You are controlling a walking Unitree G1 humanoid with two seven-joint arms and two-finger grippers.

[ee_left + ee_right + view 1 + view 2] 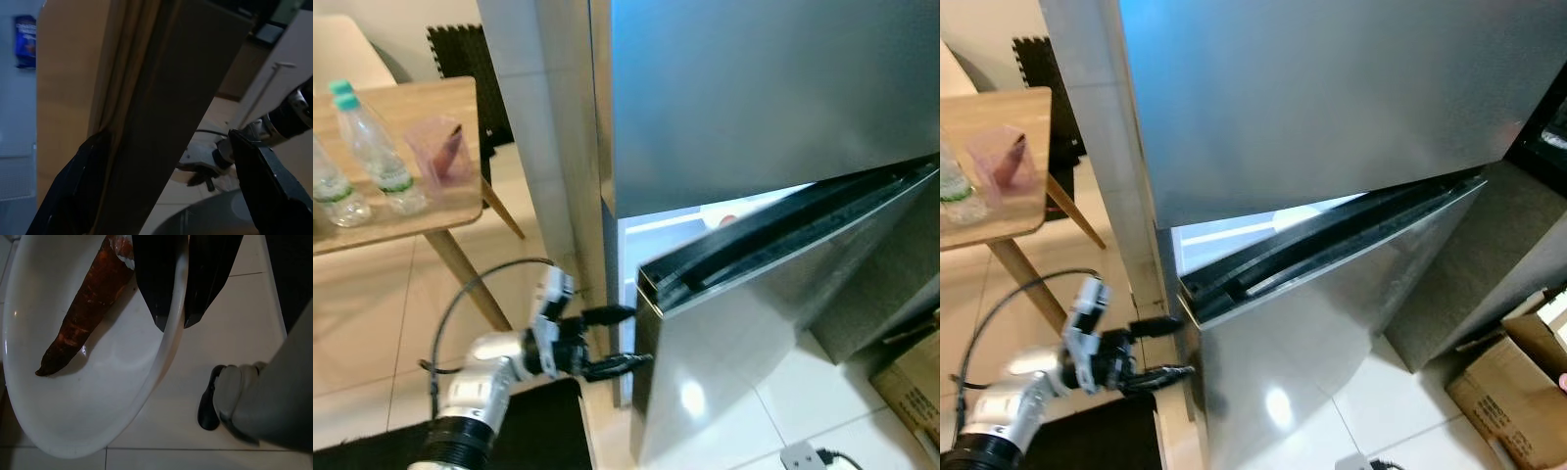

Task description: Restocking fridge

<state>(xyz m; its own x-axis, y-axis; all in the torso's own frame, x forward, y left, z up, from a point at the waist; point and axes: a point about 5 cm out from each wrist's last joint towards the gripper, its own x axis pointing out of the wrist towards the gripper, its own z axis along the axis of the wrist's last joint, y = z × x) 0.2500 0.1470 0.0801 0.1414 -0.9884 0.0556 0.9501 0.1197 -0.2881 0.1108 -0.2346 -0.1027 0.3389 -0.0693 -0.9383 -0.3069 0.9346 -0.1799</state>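
The steel fridge's lower door (754, 333) stands ajar, and a lit strip of the interior (675, 230) shows above it. The upper door (754, 98) is closed. My left gripper (639, 336) is open at the lower door's free edge, one finger above the other. In the left wrist view the door edge (166, 122) runs between the spread fingers (73, 191). My right gripper (173, 325) is shut on the rim of a white bowl (146, 396), held low over the tiled floor. A dark orange carrot (83, 318) lies in the bowl.
A wooden table (411, 108) at the left holds three water bottles (377, 147) and a pink cup (440, 152). A black mat (538, 431) lies under my left arm. A cardboard box (911, 382) stands at the right. A person's foot (230, 396) is beside the bowl.
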